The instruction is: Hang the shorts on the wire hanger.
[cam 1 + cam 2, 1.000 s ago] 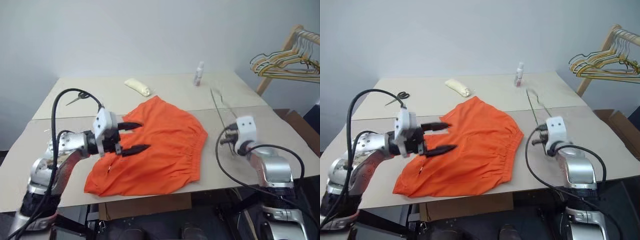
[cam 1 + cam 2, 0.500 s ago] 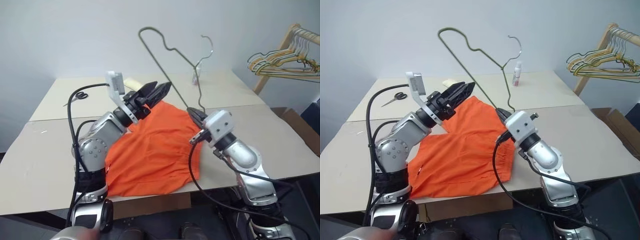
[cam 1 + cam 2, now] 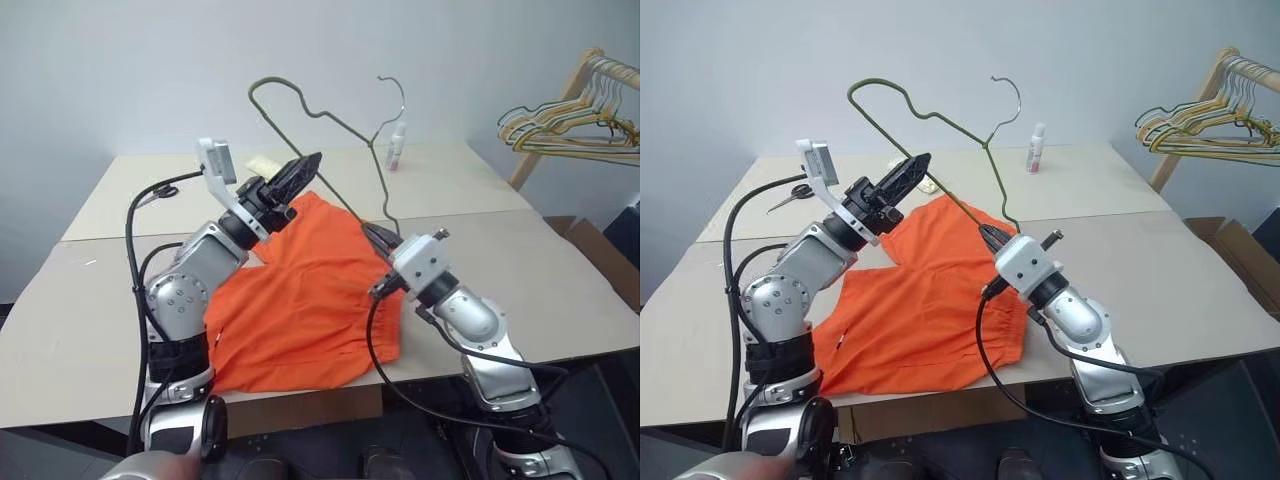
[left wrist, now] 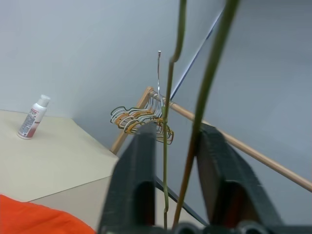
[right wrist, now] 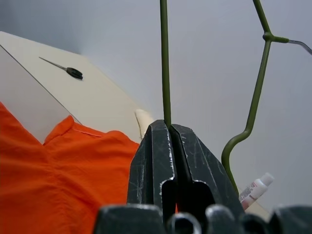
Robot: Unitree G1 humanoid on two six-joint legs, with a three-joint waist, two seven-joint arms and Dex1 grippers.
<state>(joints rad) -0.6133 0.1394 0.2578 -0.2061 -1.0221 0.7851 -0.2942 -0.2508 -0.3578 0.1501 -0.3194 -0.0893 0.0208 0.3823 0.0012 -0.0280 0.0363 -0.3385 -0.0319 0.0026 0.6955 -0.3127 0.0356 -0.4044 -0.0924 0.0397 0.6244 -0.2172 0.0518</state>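
Raised off the table, wire hanger (image 3: 940, 118) seemingly pinched by the right gripper only.

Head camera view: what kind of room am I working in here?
Probably a bare test or lab room set up for laundry handling: plain tables against a blank wall, a wooden rack of hangers, and orange shorts laid out.

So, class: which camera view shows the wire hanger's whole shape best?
The right eye view: the wire hanger appears complete, hook uppermost, held above the shorts. The left eye view shows much the same. Each wrist view catches just stretches of wire rising between that gripper's fingers.
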